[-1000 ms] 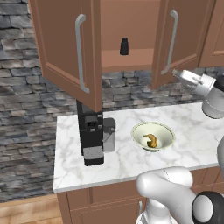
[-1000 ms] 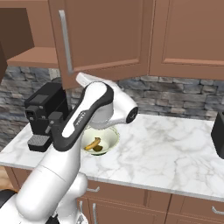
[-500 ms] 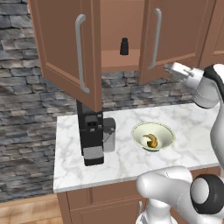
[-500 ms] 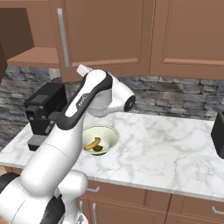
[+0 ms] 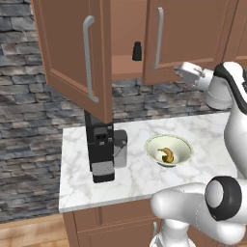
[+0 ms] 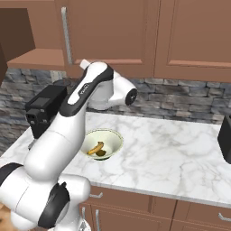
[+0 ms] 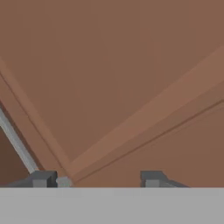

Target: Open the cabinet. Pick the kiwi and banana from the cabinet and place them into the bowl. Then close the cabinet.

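Note:
The cabinet [image 5: 193, 34] hangs above the counter, its left door [image 5: 67, 53] swung wide and its right door [image 5: 185, 36] almost flush. My gripper [image 5: 183, 72] is open and sits against the lower outer face of the right door, right of its silver handle [image 5: 158, 38]. In the hand view the door panel [image 7: 113, 87] is very close, the handle [image 7: 17, 146] runs at the left, and the gripper [image 7: 97, 179] has nothing between its fingertips. The bowl [image 5: 185, 144] on the counter holds the banana [image 5: 166, 154]. From the right, the banana [image 6: 95, 148] lies next to the kiwi [image 6: 102, 153].
A small black bottle [image 5: 137, 50] stands on the cabinet shelf in the gap between the doors. A black coffee machine [image 5: 101, 149] stands left of the bowl under the open left door. A dark appliance [image 6: 225, 140] sits at the counter's right end.
The right cabinet door has swung from well open to nearly shut, with my gripper moving left and inward against it. Bowl and fruit have not moved.

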Motion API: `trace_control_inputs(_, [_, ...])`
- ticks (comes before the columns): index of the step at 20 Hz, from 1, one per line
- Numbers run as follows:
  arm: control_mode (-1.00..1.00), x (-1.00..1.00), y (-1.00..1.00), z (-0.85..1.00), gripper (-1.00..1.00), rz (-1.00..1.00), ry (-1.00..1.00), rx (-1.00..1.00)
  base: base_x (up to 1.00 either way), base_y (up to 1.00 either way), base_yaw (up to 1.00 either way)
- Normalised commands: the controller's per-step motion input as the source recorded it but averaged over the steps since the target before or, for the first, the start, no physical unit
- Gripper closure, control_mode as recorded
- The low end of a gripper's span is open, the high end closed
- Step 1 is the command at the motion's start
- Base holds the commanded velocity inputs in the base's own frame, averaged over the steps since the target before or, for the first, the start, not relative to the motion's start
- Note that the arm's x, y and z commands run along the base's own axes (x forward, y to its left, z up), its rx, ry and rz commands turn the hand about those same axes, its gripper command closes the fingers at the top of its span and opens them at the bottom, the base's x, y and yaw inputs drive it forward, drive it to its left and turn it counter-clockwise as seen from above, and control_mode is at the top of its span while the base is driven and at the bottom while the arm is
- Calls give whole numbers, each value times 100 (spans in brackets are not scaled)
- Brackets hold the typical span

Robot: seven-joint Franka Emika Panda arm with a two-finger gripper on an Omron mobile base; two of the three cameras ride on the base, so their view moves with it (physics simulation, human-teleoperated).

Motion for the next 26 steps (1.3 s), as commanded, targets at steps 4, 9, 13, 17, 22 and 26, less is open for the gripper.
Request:
trace_control_inputs(4, [-100, 41, 0, 0, -100, 0, 0, 0, 0, 0, 0])
trace_control_inputs(9, [-100, 35, 0, 0, -100, 0, 0, 0, 0, 0, 0])
trace_control_inputs(13, [-100, 37, 0, 0, -100, 0, 0, 0, 0, 0, 0])
trace_control_inputs(17, [-100, 38, 0, 0, -100, 0, 0, 0, 0, 0, 0])
trace_control_inputs(22, [-100, 30, 0, 0, -100, 0, 0, 0, 0, 0, 0])
trace_control_inputs(26, [-100, 1, 0, 0, -100, 0, 0, 0, 0, 0, 0])
